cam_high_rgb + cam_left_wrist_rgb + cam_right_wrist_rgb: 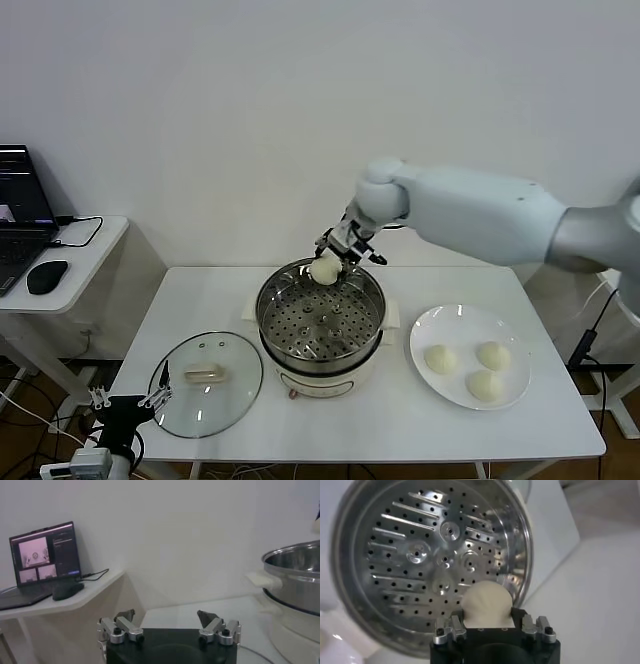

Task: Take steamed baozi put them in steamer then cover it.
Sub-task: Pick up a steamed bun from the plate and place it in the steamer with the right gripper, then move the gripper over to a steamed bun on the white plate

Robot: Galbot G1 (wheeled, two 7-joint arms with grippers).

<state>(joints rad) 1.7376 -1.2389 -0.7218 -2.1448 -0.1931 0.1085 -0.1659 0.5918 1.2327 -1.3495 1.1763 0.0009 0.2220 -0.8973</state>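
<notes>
My right gripper [327,268] is shut on one cream-white baozi [324,270] and holds it above the far rim of the steamer [372,300], a shiny steel pot on a cream base. In the right wrist view the baozi [486,603] sits between the jaws over the edge of the empty perforated tray [430,560]. Three more baozi [440,358] [492,354] [485,385] lie on the white plate [440,325] at the right. The glass cover [206,384] with its cream handle lies flat on the table left of the steamer. My left gripper [127,400] is open and empty at the front left edge.
A side table [95,250] at the left holds a laptop [22,215], a mouse [46,276] and a cable. The left wrist view shows the steamer's rim [295,560] to one side and the laptop [42,555] farther off.
</notes>
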